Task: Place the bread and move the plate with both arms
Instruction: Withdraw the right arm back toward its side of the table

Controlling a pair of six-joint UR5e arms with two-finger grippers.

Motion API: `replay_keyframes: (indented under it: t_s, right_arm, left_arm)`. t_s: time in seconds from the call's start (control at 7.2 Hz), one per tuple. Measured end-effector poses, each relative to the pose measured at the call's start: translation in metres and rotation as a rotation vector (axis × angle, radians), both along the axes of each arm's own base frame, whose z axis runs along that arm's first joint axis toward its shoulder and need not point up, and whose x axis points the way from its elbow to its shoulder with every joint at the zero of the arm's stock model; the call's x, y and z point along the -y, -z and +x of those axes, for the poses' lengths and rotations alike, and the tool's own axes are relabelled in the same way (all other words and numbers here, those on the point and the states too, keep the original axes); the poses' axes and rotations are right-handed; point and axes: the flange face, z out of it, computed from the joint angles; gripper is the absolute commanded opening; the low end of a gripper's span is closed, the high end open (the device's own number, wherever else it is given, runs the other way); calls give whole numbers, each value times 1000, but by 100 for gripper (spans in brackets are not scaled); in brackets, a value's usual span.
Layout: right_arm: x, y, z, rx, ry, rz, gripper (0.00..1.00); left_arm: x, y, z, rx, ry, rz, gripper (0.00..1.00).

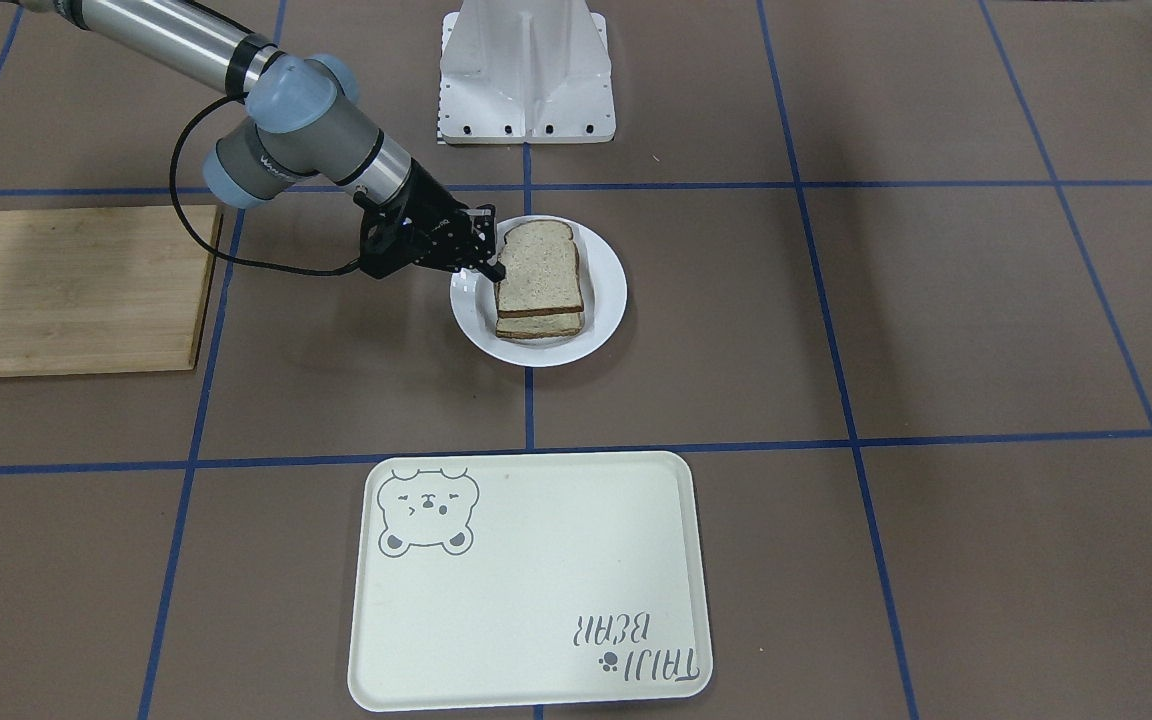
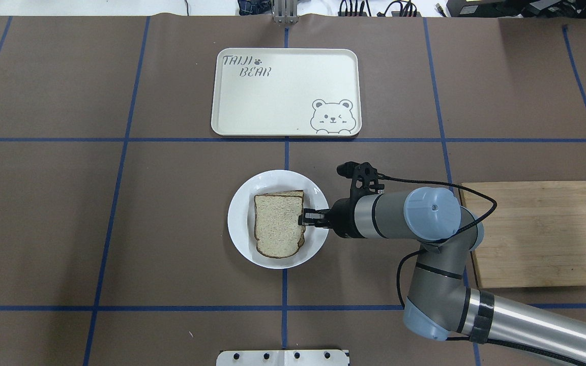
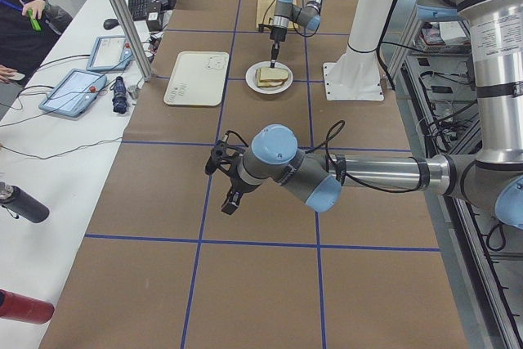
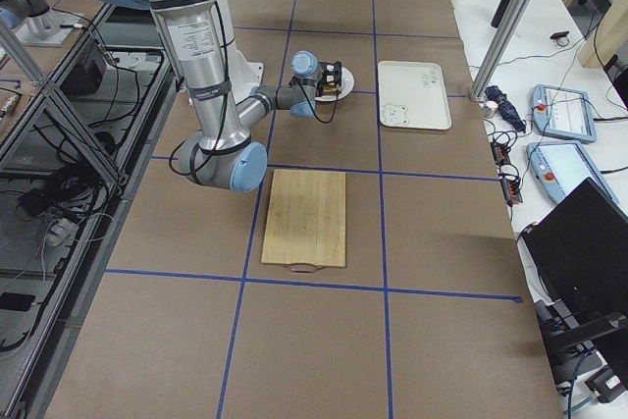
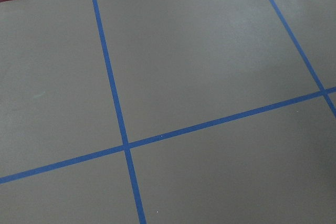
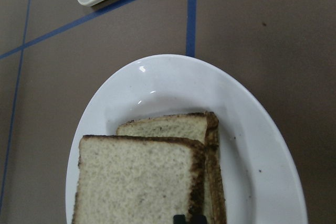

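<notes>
The white plate (image 1: 608, 300) sits mid-table and carries two stacked slices. The plain bread (image 1: 538, 262) lies flat on top of a lower slice (image 1: 536, 326). My right gripper (image 1: 492, 270) reaches in tilted, and its narrow tips are shut on nothing beside the top slice's edge. The overhead view shows the same gripper (image 2: 303, 218), bread (image 2: 277, 226) and plate (image 2: 239, 229). The right wrist view shows the bread (image 6: 136, 182) and the fingertips (image 6: 179, 217) by its crust. My left gripper (image 3: 229, 202) hovers over bare table far from the plate. It is open.
A cream tray with a bear drawing (image 2: 272, 101) lies beyond the plate, on the far side from the robot. A wooden cutting board (image 2: 537, 234) lies on the robot's right side. The white base post (image 1: 526, 70) stands behind the plate.
</notes>
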Motion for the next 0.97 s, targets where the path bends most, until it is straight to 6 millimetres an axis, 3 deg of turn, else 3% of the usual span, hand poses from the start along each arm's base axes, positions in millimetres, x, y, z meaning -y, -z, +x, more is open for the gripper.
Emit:
replay_keyframes:
  t_s: [0.14, 0.28, 0.56, 0.69, 0.97]
  right_arm:
    - [15, 3, 9, -11, -16, -8, 100]
    - [47, 10, 36, -39, -22, -35, 100]
    - [122, 19, 120, -142, -18, -126, 100]
    - [157, 7, 165, -223, -23, -149, 100]
    - [204, -46, 253, -409, -9, -107, 100]
  left_arm:
    - [0, 0, 0, 0, 0, -1, 99]
    - [1, 1, 0, -1, 0, 0, 99]
    - [4, 7, 1, -6, -5, 13, 99]
    - [9, 15, 3, -20, -18, 32, 99]
    - [23, 45, 8, -56, -51, 90, 99]
